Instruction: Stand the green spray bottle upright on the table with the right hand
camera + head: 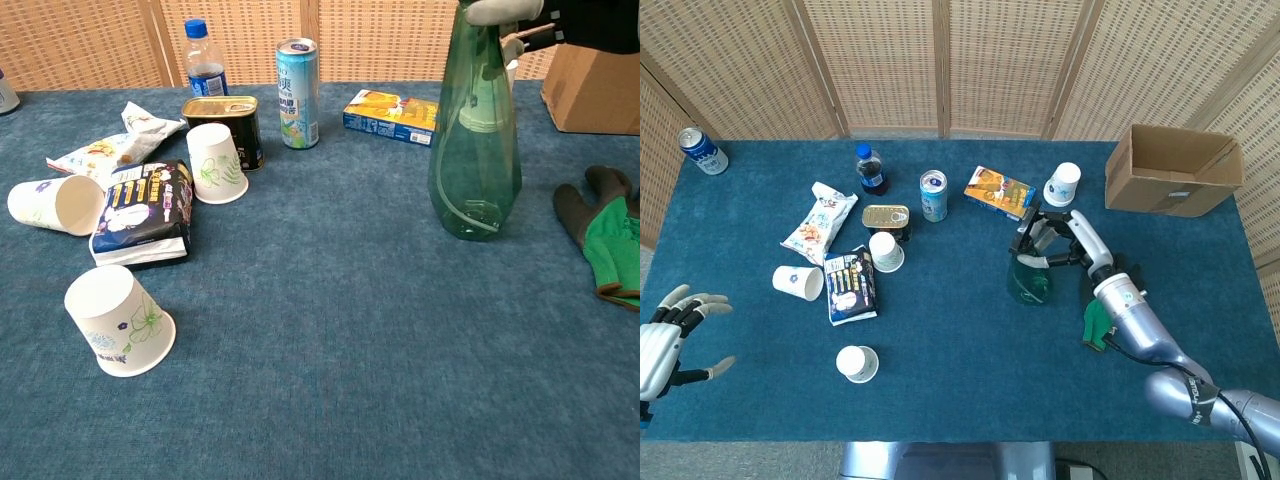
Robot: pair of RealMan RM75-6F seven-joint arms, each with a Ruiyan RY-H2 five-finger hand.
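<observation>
1. One right hand clamped round the white spray head of the translucent green plastic spray bottle; bottle upright directly beneath it, base looks down on the blue cloth table, though full contact can't be confirmed.
2. Left hand idle w/ fingers apart, holding nothing, well apart from the bottle.
3. Handling, judged: bottle looks near-empty, so light, top-heavy at the trigger, tippy. Thin plastic wall prob. flexes if squeezed; smooth sides may slip. Neck/head grip seems safest; let go gently.
4. Green-and-black work glove lies just right of the right hand; brown cardboard box beyond it; white paper cup just behind.
</observation>
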